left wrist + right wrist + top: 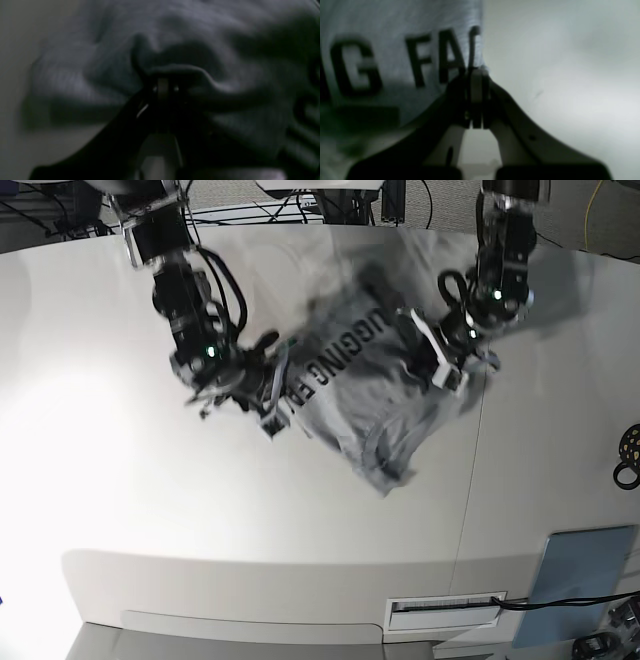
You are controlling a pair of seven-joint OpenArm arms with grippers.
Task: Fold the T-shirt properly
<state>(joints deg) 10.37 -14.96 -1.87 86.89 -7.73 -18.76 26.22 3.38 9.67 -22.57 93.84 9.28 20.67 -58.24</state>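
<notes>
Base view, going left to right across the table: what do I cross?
Right tool, shut on the T-shirt's edge → T-shirt, lettering up → left tool, shut on the shirt's other side → black ring-shaped item at the table's right edge.

Heather-grey T-shirt point(372, 402) (black block lettering), white table point(120, 480).
</notes>
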